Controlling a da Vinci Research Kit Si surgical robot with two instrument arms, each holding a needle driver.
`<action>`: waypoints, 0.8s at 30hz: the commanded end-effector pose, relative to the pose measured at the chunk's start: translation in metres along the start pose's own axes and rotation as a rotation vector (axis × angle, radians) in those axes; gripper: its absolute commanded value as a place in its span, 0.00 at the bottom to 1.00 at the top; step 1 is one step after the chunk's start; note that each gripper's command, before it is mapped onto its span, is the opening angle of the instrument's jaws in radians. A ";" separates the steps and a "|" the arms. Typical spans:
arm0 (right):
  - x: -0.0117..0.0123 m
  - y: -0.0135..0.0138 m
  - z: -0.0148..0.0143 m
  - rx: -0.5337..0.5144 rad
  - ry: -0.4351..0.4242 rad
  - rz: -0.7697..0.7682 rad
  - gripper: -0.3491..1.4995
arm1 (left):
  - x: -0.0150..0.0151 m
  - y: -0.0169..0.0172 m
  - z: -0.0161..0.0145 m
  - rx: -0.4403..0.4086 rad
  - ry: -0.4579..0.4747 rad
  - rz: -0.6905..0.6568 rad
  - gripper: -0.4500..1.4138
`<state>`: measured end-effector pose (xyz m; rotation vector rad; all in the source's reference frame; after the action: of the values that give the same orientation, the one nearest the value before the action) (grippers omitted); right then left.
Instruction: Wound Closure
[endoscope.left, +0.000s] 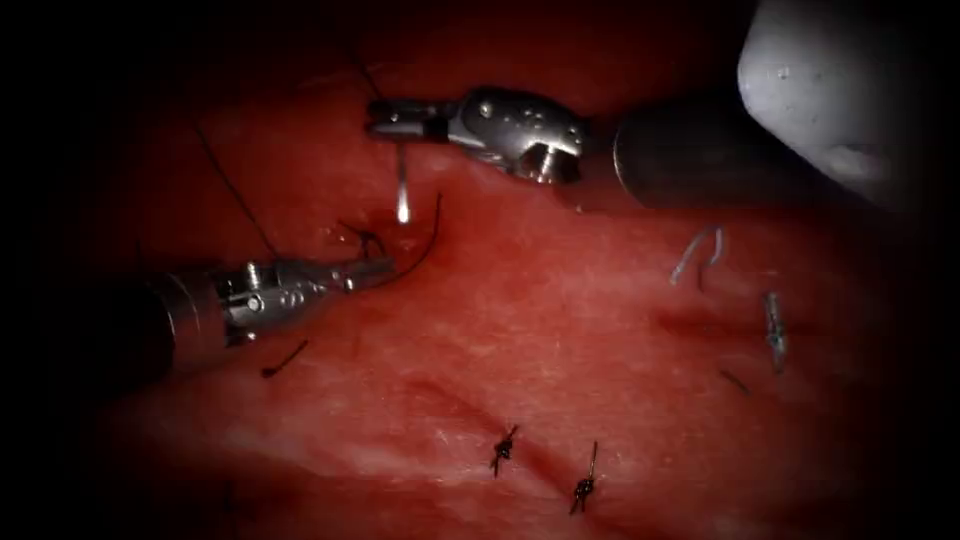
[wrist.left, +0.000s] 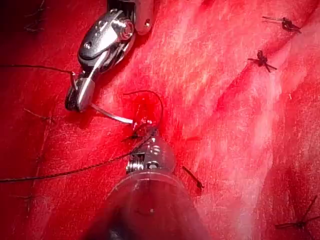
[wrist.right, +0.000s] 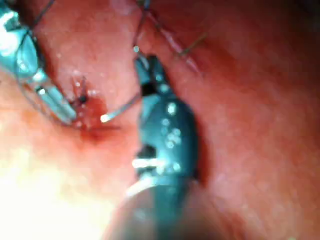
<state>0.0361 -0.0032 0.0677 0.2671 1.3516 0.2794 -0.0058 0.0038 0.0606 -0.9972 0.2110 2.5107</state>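
My right tool (endoscope.left: 378, 118) reaches in from the upper right, jaws shut on the back end of the curved needle (endoscope.left: 402, 185). The needle hangs down from them, and its tip touches the tissue at a wet red spot (endoscope.left: 405, 225) on the cut line; I cannot tell how deep it sits. The needle (wrist.left: 112, 114) also shows in the left wrist view, and the needle (wrist.right: 120, 109) in the right wrist view. A dark knot (endoscope.left: 365, 238) lies just left of that spot. My left tool (endoscope.left: 378, 268) comes from the left, jaws shut beside the black thread (endoscope.left: 428, 240), which arcs up past them.
Two tied stitches (endoscope.left: 503, 450) (endoscope.left: 583, 488) close the cut lower down. A loose black thread piece (endoscope.left: 285, 358) lies below the left tool. Pale cut ends (endoscope.left: 700, 250) (endoscope.left: 775, 330) rest on the tissue at right. A white object (endoscope.left: 830, 80) stands at the upper right.
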 end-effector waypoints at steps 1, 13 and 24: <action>-0.0011 -0.0009 0.0009 0.007 0.002 0.013 0.00 | -0.0001 0.0003 0.0008 -0.002 0.001 0.001 0.09; -0.0003 0.0010 0.0002 -0.011 0.026 0.120 0.00 | -0.0001 0.0004 0.0009 0.000 0.001 0.000 0.09; -0.0003 0.0015 0.0000 -0.007 0.037 0.252 0.00 | -0.0003 0.0009 0.0011 -0.002 -0.010 0.004 0.09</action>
<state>0.0352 -0.0014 0.0680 0.4304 1.3515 0.5065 -0.0061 0.0031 0.0608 -0.9811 0.2090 2.5201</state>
